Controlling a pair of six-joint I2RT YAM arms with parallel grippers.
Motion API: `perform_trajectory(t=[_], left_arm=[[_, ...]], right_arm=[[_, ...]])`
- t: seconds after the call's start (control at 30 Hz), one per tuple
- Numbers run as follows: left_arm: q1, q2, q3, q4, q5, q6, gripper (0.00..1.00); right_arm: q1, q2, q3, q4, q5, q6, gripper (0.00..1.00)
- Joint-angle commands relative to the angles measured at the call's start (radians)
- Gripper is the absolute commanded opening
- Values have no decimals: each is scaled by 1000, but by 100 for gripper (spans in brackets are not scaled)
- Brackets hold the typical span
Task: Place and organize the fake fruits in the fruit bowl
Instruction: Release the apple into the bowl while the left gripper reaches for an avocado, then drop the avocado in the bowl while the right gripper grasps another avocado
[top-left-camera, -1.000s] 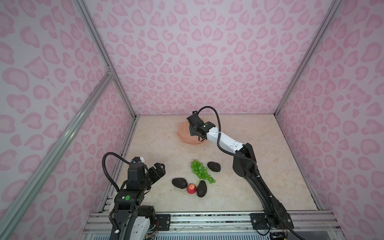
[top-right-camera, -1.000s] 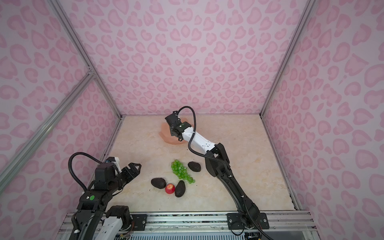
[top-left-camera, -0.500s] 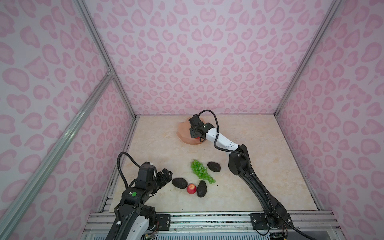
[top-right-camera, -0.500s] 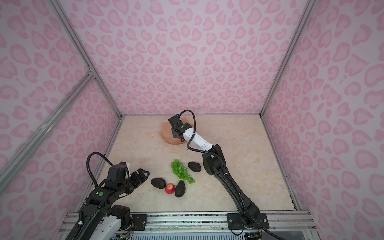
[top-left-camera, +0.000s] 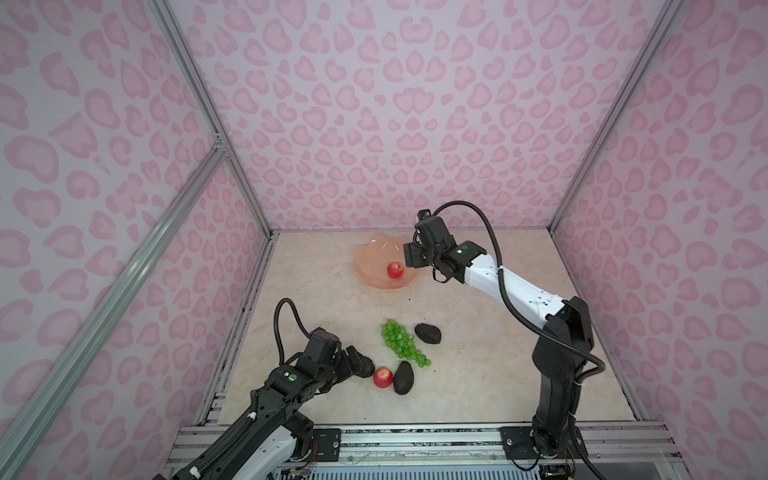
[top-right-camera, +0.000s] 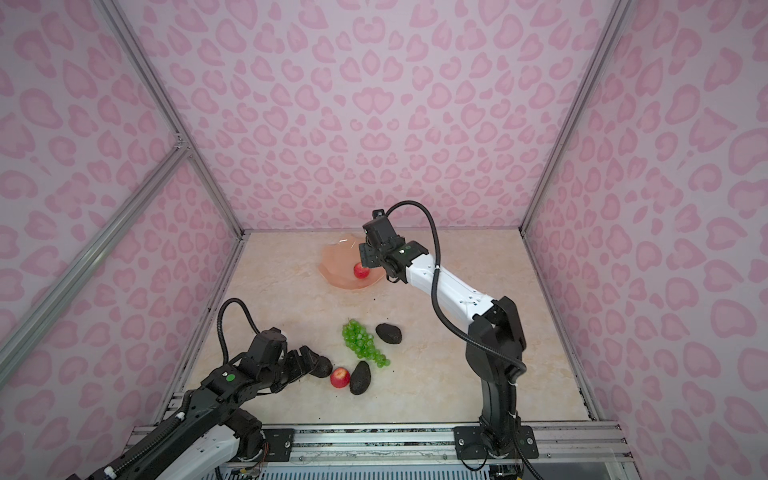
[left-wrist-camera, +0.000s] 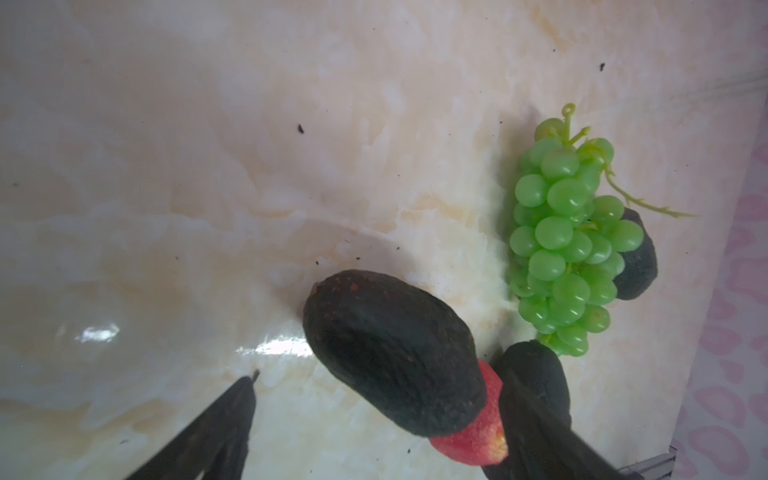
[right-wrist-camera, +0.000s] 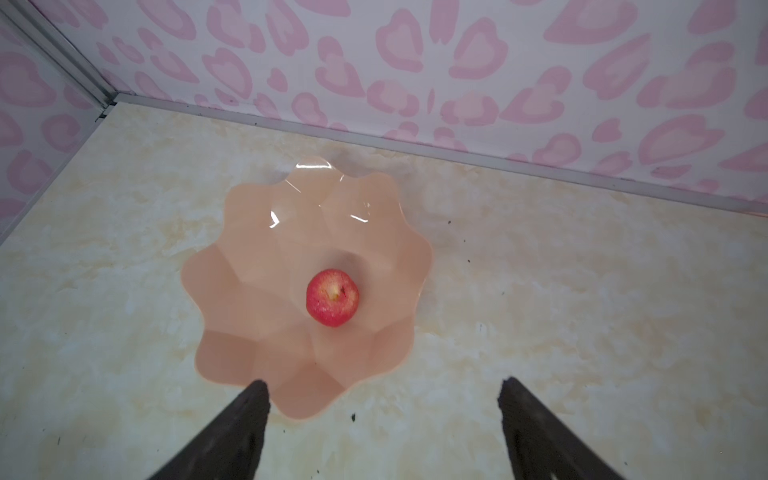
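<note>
L claw (top-left-camera: 358, 365) spread round an avocado (left-wrist-camera: 390, 353) on surface (top-left-camera: 478, 353); apple (top-left-camera: 383, 377), 2nd avocado (top-left-camera: 403, 378) just right of it. Grapes (top-left-camera: 399, 340), 3rd avocado (top-left-camera: 428, 333) further back. Bowl (top-left-camera: 370, 257) at rear holds other apple (top-left-camera: 395, 270). R claw (right-wrist-camera: 384, 385) spread, empty, by bowl's right rim.

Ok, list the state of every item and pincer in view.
Left pincer: open.
Right pincer: open, empty.
Fruit bowl: upright, holding one apple.
Bowl apple: resting inside.
Table apple: on table.
Grapes: on table.
Left avocado: between left pincer's jaws, ungripped.
Front avocado: on table.
Rear avocado: on table.
</note>
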Motion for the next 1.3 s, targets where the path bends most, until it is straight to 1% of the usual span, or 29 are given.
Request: perform_trajectory(t=[0.0, 0.13, 0.2, 0.3, 0.47, 0.63, 0.73, 0.8, 0.87, 0.93, 1.0, 1.07, 1.13, 1.27], left_arm=[[-18, 70, 12, 105, -60, -25, 93], [-47, 218, 64, 174, -69, -24, 93], [-70, 274, 89, 187, -75, -24, 91], [-96, 327, 104, 189, -91, -35, 82], [-101, 364, 95, 200, -85, -46, 67], [-101, 367, 142, 167, -129, 7, 49], [-98, 369, 199, 145, -147, 50, 41], [-90, 369, 243, 118, -159, 87, 38], [-62, 369, 297, 93, -161, 141, 39], [-12, 386, 364, 82, -143, 210, 39], [56, 438, 454, 78, -101, 289, 39], [117, 545, 597, 52, -46, 387, 39], [146, 672, 751, 9, -29, 464, 38], [185, 920, 1050, -45, -14, 556, 38]], right_arm=[[3, -145, -220, 126, 6, 31, 89], [2, -325, -425, 79, 28, 79, 91], [2, -401, -511, 70, 24, 98, 91], [1, -488, -610, 51, 20, 128, 92], [0, -598, -724, 25, 38, 177, 92], [0, -644, -816, 54, 21, 203, 91], [0, -641, -838, 53, -4, 200, 91], [0, -632, -845, 55, -27, 189, 91], [6, -621, -850, 67, -49, 179, 90], [14, -611, -854, 76, -55, 175, 90], [24, -602, -859, 88, -54, 173, 90], [32, -591, -867, 104, -63, 177, 90], [43, -577, -872, 122, -64, 179, 90], [73, -531, -859, 137, -65, 164, 90]])
